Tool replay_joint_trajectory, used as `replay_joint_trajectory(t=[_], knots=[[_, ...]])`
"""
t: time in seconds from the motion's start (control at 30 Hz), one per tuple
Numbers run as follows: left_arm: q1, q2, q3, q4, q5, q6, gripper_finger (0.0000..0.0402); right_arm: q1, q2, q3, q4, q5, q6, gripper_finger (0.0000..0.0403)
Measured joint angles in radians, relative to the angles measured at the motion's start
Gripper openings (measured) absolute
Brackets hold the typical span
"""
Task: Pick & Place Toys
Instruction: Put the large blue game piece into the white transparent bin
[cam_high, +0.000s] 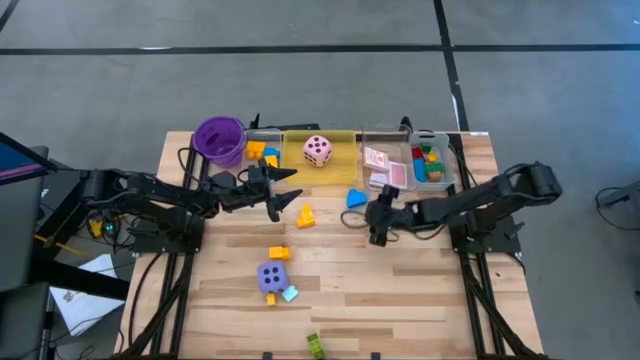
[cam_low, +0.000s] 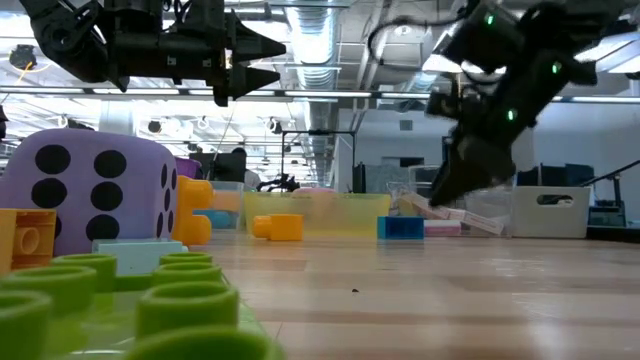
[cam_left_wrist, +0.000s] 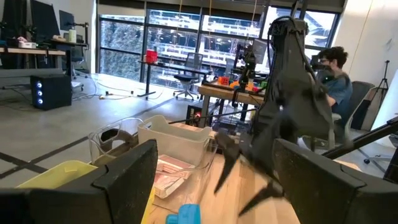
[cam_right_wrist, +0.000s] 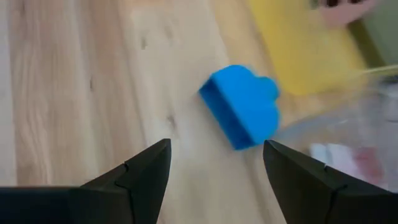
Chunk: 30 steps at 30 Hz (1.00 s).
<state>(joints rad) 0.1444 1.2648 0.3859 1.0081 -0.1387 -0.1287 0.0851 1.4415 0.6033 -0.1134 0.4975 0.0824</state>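
Right gripper (cam_right_wrist: 214, 171): we see its two dark tapered fingers spread apart with nothing between them; it hangs over bare wood, just short of the blue block.
Left gripper (cam_high: 290, 196): fingers parted, empty, held above the table near the yellow tray's front edge.
Blue plastic building block (cam_right_wrist: 241, 106): smooth, boxy with rounded studs, lying on the wooden table (cam_high: 400, 290) just in front of the trays, beside the yellow tray's corner.
Yellow translucent plastic tray (cam_high: 340, 170): shallow and rectangular; we note the pink die with dark dots (cam_high: 317, 151) sitting inside it.
Clear plastic trays (cam_high: 440, 178): two thin-walled bins at the back right; pink playing cards (cam_high: 380, 167) lie in one, red, green and orange blocks (cam_high: 428, 162) in the other.
Purple plastic cup (cam_high: 219, 139): round, open-topped, at the back left corner.
Yellow-orange block (cam_high: 305, 215): small, studded, on the wood near the left gripper.
Purple dotted die (cam_high: 272, 276): rounded cube towards the front of the table, an orange block (cam_high: 279, 254) just behind it and a pale blue piece (cam_high: 290, 294) beside it.
Green studded block (cam_high: 315, 345): at the table's front edge.
Table surface: pale wood planks, visible grain.
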Motion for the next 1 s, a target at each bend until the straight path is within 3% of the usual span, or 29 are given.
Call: replay_joint_trajectory(t=[0.1,0.23,0.3,0.57,1.0], knots=[[0.0,0.0,0.0,-0.003,0.0,0.0,0.031,0.034,0.098,0.002,0.047,0.1,-0.031,0.0248],[0.0,0.0,0.0,-0.005,0.0,0.0,0.031,0.075,0.219,0.041,0.047,0.333,-0.094,0.0248],[0.0,0.0,0.0,-0.005,0.0,0.0,0.031,0.081,0.27,0.064,0.046,0.384,-0.117,0.0248],[0.0,0.0,0.0,-0.017,0.005,0.0,0.031,0.078,0.408,0.184,0.075,0.387,-0.121,0.0248],[0.0,0.0,0.0,-0.055,0.004,-0.003,0.031,0.011,0.429,0.253,0.086,0.363,-0.251,0.0248]])
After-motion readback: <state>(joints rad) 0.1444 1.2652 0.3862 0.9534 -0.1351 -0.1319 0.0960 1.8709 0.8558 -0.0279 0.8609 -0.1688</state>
